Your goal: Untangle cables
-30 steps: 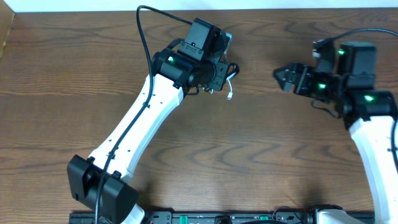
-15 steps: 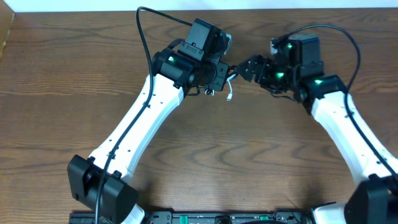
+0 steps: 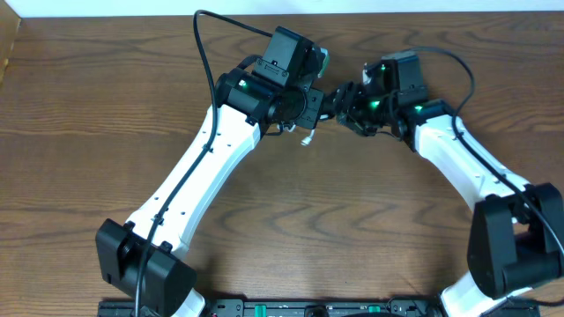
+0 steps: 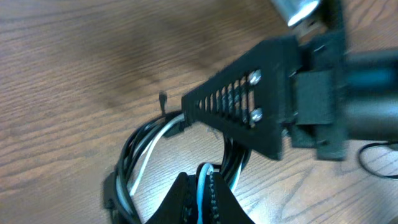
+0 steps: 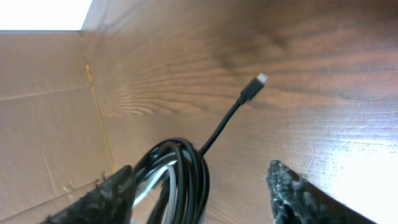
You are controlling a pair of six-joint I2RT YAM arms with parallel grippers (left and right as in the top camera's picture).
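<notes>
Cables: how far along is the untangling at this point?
Done: nothing visibly; the black and white cables are coiled in one bundle, only a black and a white plug end free. In hand: the left claw appears shut on the bundle, and the open right claw straddles it. Left: pulling the two cords apart.

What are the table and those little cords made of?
The table looks like wood or a wood-print laminate: brown, wavy grain, faint sheen. The black cord seems plastic- or rubber-coated, smooth and slightly glossy, with a silvery, probably metal plug tip. The white cord looks alike.
</notes>
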